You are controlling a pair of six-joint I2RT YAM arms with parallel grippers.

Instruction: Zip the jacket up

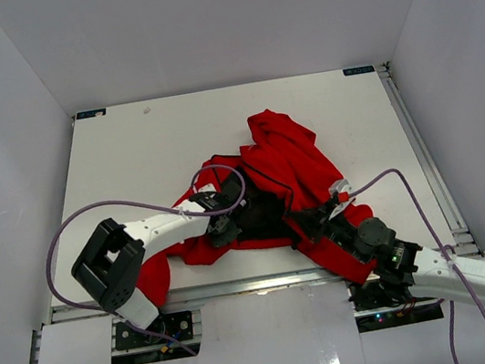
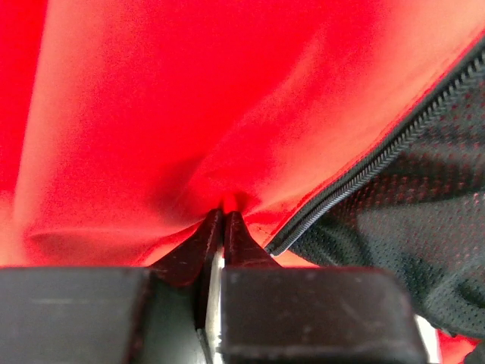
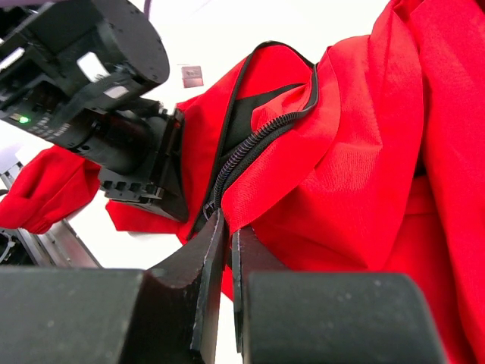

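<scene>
You've got the jacket (image 1: 287, 161) crumpled on the table (image 1: 127, 154) near both bases: left claw (image 2: 223, 218) pinched shut on red cloth just beside the zipper (image 2: 379, 155), right claw (image 3: 226, 227) shut on the jacket edge at the zipper's near end, teeth running up and away from it, so the right arm is nearer.

Left tool (image 2: 223, 216) and right tool (image 3: 226, 224) both pinched closed, arms angled inward

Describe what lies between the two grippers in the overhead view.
The jacket fills it: its dark lining spans from left gripper to right gripper, clearest in the top view.
</scene>
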